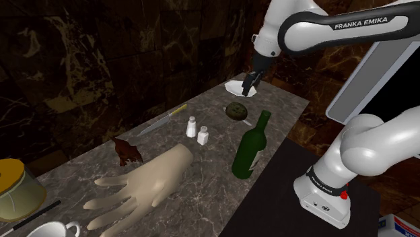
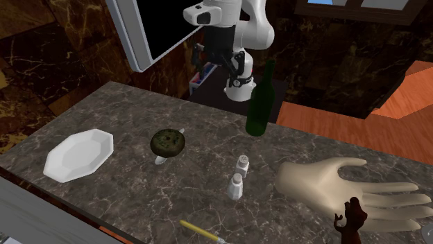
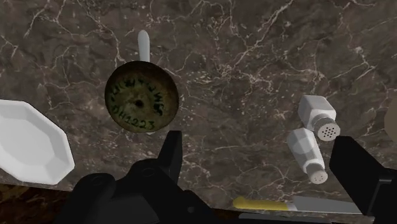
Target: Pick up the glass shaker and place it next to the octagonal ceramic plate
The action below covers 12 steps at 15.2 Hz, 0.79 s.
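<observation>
Two white shakers (image 1: 192, 126) (image 1: 202, 136) stand side by side mid-counter, also in the second exterior view (image 2: 242, 163) (image 2: 236, 186). The white octagonal plate (image 2: 78, 154) lies at the counter's end; in the shoulder view the plate (image 1: 235, 87) is partly behind my gripper (image 1: 249, 82). The gripper (image 2: 223, 64) hangs high above the counter. In the wrist view my gripper (image 3: 261, 165) is open over bare marble, its fingers (image 3: 170, 149) wide apart. The shakers (image 3: 317, 114) (image 3: 307, 153) sit close to one finger, the plate (image 3: 28, 143) beyond the other.
A dark round dish on a white spoon-like base (image 2: 167, 141) lies between plate and shakers. A green bottle (image 1: 250, 145) stands by the counter's near edge. A pale hand model (image 1: 145, 185), a brown figurine (image 1: 126, 151), a yellow-handled knife (image 1: 161, 121) and a jar (image 1: 13, 188) lie farther along.
</observation>
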Each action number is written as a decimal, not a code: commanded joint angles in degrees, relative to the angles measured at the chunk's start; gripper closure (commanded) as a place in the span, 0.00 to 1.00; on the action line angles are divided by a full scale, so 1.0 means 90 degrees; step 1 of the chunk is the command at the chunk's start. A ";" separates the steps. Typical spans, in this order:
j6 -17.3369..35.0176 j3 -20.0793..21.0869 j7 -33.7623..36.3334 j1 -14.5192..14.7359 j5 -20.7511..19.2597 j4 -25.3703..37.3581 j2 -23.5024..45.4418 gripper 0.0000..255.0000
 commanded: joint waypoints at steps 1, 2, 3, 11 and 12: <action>0.0545 0.0051 0.0074 0.0067 0.0113 -0.0142 0.0299 0.00; 0.0799 0.0076 0.0104 0.0099 0.0164 -0.0173 0.0475 0.00; 0.1051 0.0102 0.0132 0.0131 0.0216 -0.0195 0.0660 0.00; 0.2950 0.0318 0.0297 0.0383 0.0599 0.0004 0.2373 0.00; 0.3164 0.0344 0.0311 0.0415 0.0641 0.0074 0.2607 0.00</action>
